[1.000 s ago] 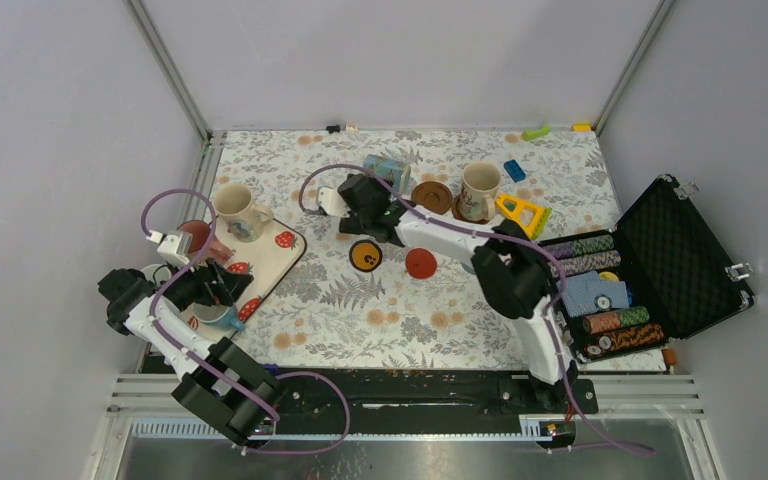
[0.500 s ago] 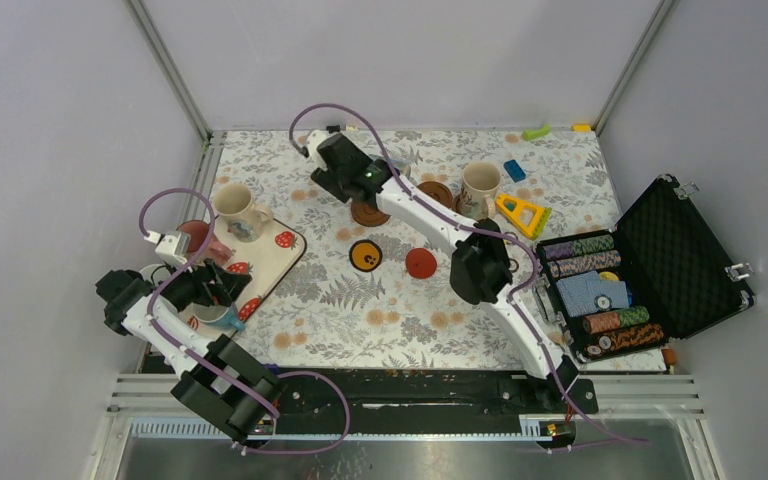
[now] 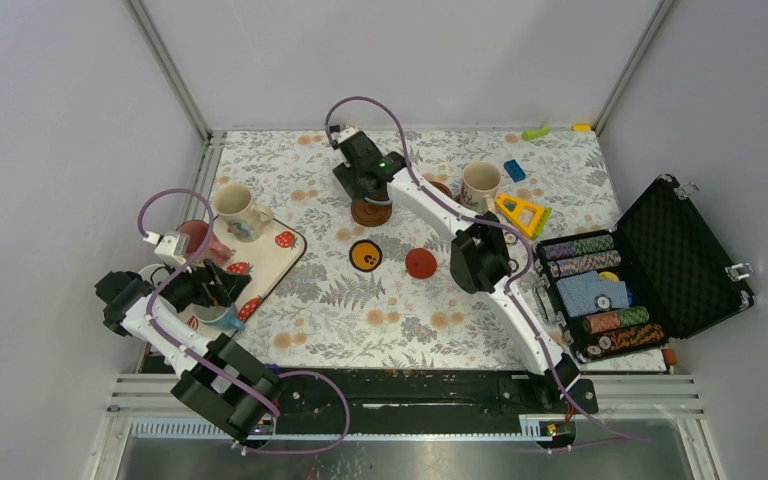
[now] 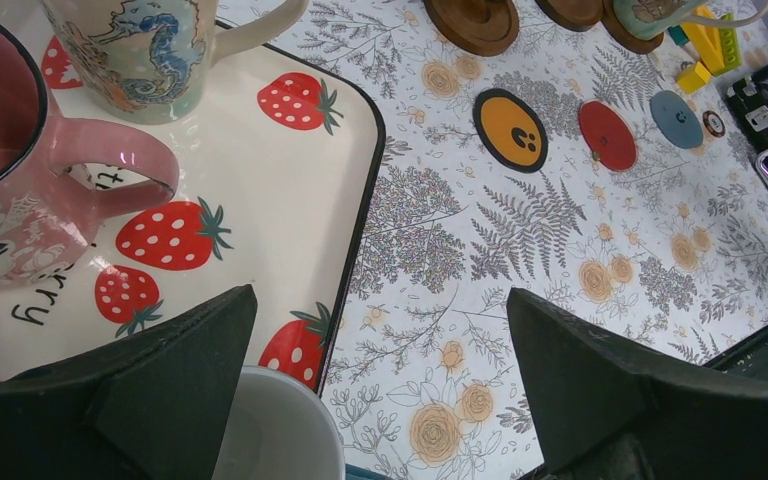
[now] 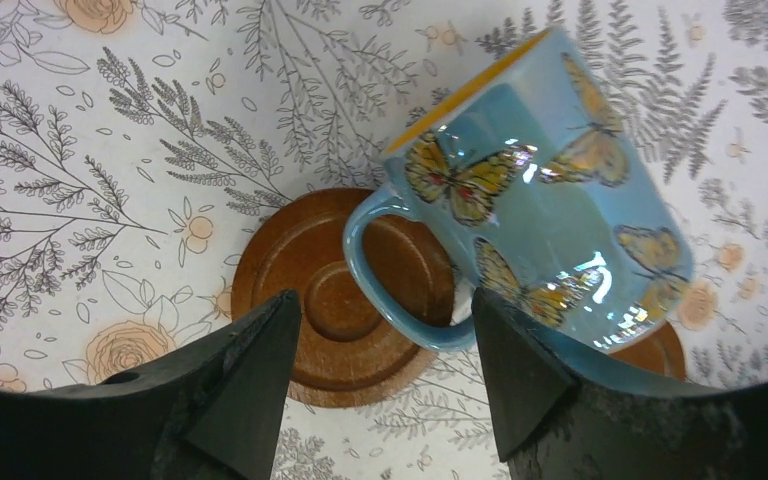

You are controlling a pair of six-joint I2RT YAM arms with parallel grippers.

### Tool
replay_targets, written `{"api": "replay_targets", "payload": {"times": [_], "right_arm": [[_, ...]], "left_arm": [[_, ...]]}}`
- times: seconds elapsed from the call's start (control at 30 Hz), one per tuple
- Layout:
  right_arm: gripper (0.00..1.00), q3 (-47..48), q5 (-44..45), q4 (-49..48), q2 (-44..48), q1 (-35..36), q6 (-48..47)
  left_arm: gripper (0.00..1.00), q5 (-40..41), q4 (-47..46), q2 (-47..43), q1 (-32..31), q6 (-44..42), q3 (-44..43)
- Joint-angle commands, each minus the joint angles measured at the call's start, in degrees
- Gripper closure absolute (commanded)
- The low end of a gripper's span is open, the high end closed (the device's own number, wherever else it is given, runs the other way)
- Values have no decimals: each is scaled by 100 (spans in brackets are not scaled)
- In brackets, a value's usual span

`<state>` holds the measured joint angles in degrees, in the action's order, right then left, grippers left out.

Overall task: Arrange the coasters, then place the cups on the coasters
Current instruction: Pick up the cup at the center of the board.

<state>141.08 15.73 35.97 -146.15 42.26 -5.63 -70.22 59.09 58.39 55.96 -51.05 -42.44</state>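
A blue cup with butterflies and a yellow inside lies tilted beside a dark brown coaster. My right gripper hangs open just above it; the handle sits between the fingers, and the left finger stands apart from it. Orange and red coasters lie mid-table, a grey-blue coaster beyond them. A cream cup stands on a brown coaster. My left gripper is open over the tray's edge, with a light blue cup by its left finger. Pink and cream cups stand on the tray.
The strawberry tray lies at the left. An open black case with rows of poker chips fills the right side. A yellow triangle toy, a blue brick and a green piece lie at the back right.
My right arm shifted a little and turned its gripper at the far middle, and now hovers over the blue cup with its jaws slightly narrower. The left arm stayed still.
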Motion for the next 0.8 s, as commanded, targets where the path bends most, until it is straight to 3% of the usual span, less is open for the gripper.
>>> {"api": "replay_targets", "payload": {"times": [0.0,0.2,0.37,0.47,0.77], "right_arm": [[28,601,-379,379,-395,20,180],[29,557,-613,430,-371,10,-18],[18,-23,-201,803,-163,10,-1162],[17,-285,-298,1183,-121,-41,-1974],[28,-153,-1136,2000,-221,-324,-3186]], "left_arm": [[1,-328,-36,-39,74,-202,-257],[1,-310,-29,58,89,-187,-299],[1,-310,-32,17,109,-209,-276],[1,-350,-31,48,110,-242,-282],[1,-366,179,226,115,-448,-364]]}}
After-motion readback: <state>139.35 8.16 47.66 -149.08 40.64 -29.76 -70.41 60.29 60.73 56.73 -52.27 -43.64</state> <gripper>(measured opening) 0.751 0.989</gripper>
